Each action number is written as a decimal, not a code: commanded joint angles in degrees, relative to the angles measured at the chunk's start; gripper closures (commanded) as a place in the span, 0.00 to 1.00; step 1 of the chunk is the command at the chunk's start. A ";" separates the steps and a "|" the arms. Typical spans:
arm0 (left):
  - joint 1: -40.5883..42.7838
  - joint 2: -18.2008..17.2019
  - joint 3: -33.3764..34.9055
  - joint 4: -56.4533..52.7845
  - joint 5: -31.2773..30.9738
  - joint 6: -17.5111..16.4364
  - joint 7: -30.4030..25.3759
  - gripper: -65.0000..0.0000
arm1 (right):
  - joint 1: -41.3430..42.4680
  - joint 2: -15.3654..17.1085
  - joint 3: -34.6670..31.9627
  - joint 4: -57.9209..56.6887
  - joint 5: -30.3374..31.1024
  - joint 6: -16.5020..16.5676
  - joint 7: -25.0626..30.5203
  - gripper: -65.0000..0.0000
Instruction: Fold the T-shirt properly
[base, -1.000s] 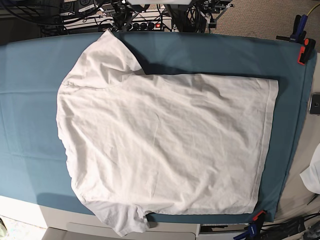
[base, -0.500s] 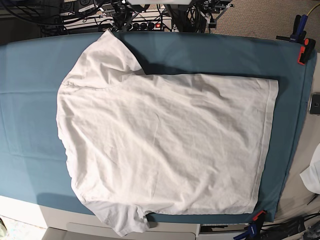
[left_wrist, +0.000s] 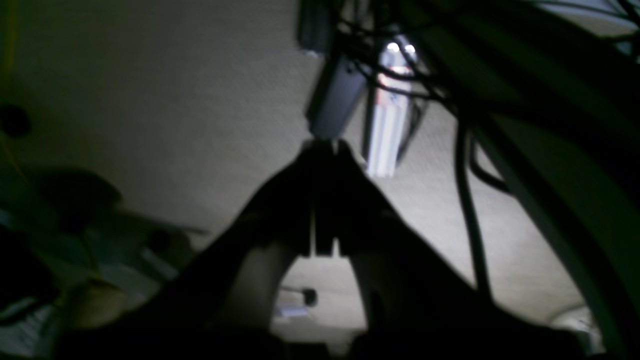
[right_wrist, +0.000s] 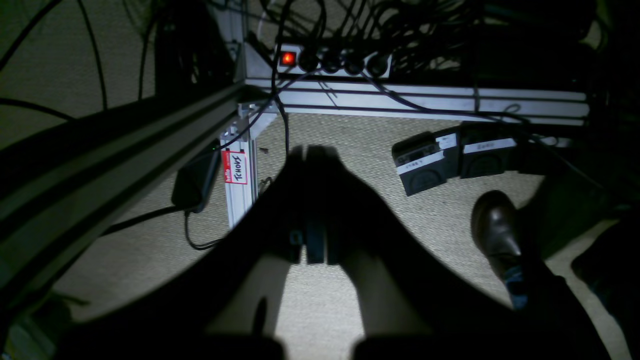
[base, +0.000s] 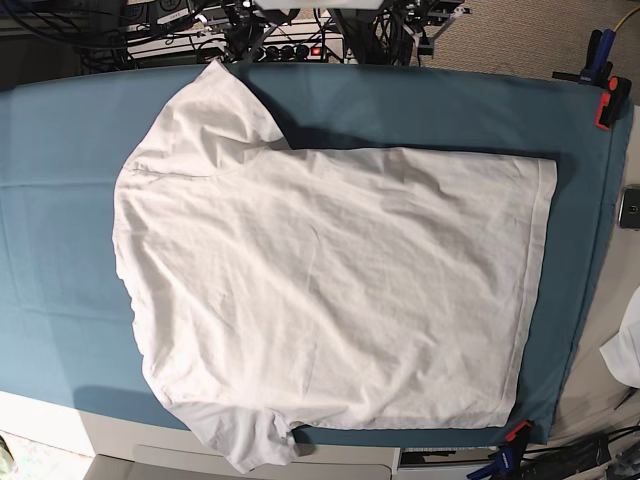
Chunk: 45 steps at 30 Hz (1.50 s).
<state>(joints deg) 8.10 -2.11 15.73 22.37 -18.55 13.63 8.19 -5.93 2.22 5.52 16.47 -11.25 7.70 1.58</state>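
A: We see the T-shirt (base: 330, 290) spread flat and unfolded on the teal cloth (base: 60, 200) that covers the desk, hem toward the right of the base view, one sleeve near the far edge, the other hanging over the near edge.

B: Agreed. We find nothing touching it; both grippers show at the far edge of the base view.

A: The left gripper (left_wrist: 322, 150) points down at beige carpet (left_wrist: 175, 100), jaws pressed together with nothing between them.

B: The right gripper (right_wrist: 307, 152) is the same: jaws closed on nothing, over the carpet beside an aluminium frame (right_wrist: 425, 102) with a power strip (right_wrist: 330, 60) whose switch glows red.

A: We also see two black pedals (right_wrist: 452, 160) and a brown shoe (right_wrist: 495, 230) there.

B: Back on the desk, orange clamps (base: 610, 100) pin the cloth's right edge, and a white scrap (base: 625, 350) lies past it.
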 joint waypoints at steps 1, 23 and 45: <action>1.68 -0.94 0.13 2.73 0.70 0.61 1.20 0.99 | -1.33 0.66 0.15 1.33 0.24 -0.07 0.00 1.00; 59.49 -27.69 -8.02 88.67 5.92 -0.50 14.67 0.99 | -54.18 10.97 13.35 73.33 22.49 2.73 -5.46 1.00; 63.32 -28.15 -40.87 112.63 -13.42 -47.17 20.33 0.99 | -34.45 1.11 45.18 65.05 96.25 32.30 -45.20 1.00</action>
<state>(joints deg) 70.57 -30.02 -24.86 134.23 -31.00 -33.06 29.58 -39.77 2.52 50.13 80.36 83.05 38.92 -44.62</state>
